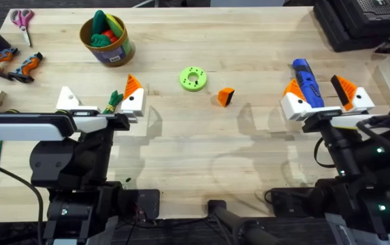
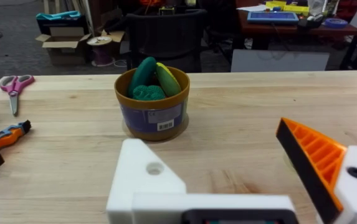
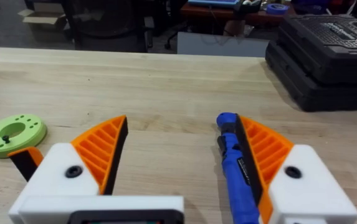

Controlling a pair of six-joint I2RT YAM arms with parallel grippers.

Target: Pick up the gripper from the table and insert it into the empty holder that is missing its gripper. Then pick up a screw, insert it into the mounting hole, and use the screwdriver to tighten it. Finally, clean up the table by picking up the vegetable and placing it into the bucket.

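The loose gripper lies right of the green disc; both end effectors stand apart (empty), so a skewed pinch could tip it

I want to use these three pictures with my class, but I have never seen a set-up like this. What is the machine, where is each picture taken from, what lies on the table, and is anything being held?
These are two robot arms at a wooden table. One picture looks down from above; the other two come from cameras on the arms' wrists.

The left gripper has one bare white finger, the holder, and one finger with an orange pad. The right gripper has both pads.

On the table lie a loose orange wedge, a lime-green disc, a bucket of toy vegetables, pink scissors and a small green vegetable beside the left gripper.

A blue screwdriver lies between the right fingers, against one pad. Both grippers are open and hold nothing.
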